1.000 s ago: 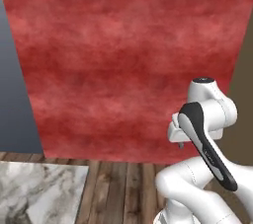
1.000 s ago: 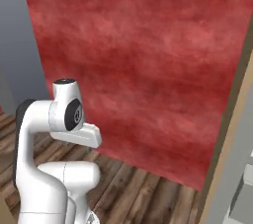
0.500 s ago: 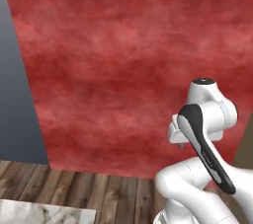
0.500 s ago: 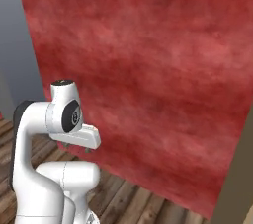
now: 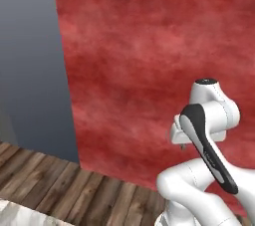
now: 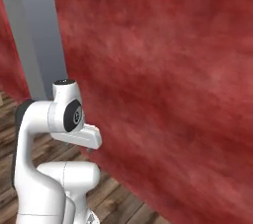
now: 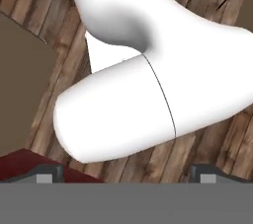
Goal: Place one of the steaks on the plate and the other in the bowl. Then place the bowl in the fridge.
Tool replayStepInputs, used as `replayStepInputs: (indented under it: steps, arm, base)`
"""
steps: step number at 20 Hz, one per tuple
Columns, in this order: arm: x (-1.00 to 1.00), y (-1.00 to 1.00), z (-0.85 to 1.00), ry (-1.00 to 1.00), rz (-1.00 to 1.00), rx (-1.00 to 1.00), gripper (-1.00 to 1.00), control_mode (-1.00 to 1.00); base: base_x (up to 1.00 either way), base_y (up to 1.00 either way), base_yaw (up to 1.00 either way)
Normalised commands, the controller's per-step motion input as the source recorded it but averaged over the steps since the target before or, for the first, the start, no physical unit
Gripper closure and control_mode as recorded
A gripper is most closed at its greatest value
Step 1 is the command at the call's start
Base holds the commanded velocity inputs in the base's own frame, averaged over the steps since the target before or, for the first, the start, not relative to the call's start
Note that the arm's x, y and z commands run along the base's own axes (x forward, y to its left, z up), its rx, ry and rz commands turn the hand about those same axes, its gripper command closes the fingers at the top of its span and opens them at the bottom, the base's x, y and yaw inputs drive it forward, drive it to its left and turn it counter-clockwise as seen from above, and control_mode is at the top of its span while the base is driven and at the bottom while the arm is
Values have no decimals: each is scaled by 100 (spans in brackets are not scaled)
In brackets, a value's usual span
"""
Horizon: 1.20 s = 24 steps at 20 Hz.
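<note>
Pincer [image 7: 126, 176] open and empty above wood floor [image 7: 44, 6], red wall [image 5: 149, 60] ahead

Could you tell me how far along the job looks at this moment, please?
Nothing can be counted as done from these pictures. The arm is folded over the base, facing a red wall above a wooden floor, with a grey panel to the left. The gripper is open and holds nothing. Both steak placements and putting the bowl in the fridge look to be left.
</note>
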Motion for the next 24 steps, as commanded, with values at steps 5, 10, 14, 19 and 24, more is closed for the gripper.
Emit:
replayStepInputs:
  steps: [5, 10, 14, 19, 24]
  arm:
    - [0, 0, 0, 0, 0, 0, -100, 100]
    - [0, 0, 0, 0, 0, 0, -100, 100]
    - [0, 0, 0, 0, 0, 0, -100, 100]
    - [0, 0, 0, 0, 0, 0, -100, 100]
    - [0, 0, 0, 0, 0, 0, -100, 100]
  base:
    - [80, -21, 32]
    - [41, -2, 26]
    - [37, 10, 45]
    - [63, 4, 51]
    - [61, 6, 44]
